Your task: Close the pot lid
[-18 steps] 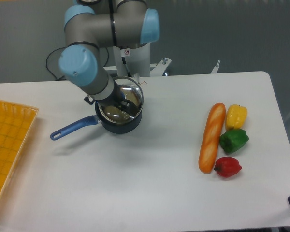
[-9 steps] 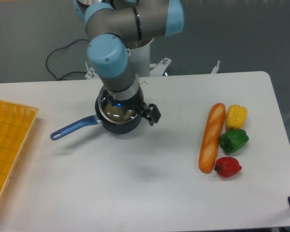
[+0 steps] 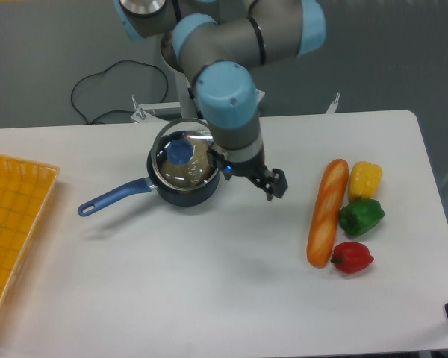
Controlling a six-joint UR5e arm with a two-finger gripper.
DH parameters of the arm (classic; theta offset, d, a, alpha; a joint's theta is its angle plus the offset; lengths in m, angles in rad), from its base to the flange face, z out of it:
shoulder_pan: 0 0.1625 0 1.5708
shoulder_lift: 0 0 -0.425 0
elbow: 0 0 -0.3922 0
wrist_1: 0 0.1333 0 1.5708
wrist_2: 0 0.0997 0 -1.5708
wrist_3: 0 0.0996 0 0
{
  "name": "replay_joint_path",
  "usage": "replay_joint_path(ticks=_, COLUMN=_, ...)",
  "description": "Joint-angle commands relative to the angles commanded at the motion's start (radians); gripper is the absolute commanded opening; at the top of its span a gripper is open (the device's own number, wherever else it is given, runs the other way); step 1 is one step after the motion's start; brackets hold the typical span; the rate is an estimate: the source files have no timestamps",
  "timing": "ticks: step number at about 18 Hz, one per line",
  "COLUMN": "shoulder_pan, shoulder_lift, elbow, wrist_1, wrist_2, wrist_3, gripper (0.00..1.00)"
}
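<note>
Since the earlier frames the arm swung right, away from the pot [image 3: 182,183]; the gripper [image 3: 275,185] then hung over bare table between the pot and the baguette [image 3: 326,212], holding nothing. The jaws were open. The lid [image 3: 184,156], hidden under the wrist half a second before, now showed plainly: it sat askew on the pot, blue knob up, back edge off the rim. Judged: the lid looked not fully closed, task not yet done, arm retreating. Pot stood at the table's [image 3: 209,283] back-left-centre, blue handle pointing left-front. White tabletop; orange basket [image 3: 11,231] at the left edge; yellow, green and red peppers beside the baguette right. Grey wall behind, black cable on the floor.
</note>
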Motion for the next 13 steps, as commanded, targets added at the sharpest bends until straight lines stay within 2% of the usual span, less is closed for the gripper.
replay_joint_path(ticks=6, shoulder_pan=0.09, shoulder_lift=-0.005, elbow=0.017, wrist_1=0.0, wrist_2=-0.014, wrist_3=0.101, gripper=1.0)
replay_joint_path(ticks=13, shoulder_pan=0.172, shoulder_lift=-0.023, elbow=0.025, wrist_1=0.015, wrist_2=-0.044, wrist_3=0.144, gripper=1.0)
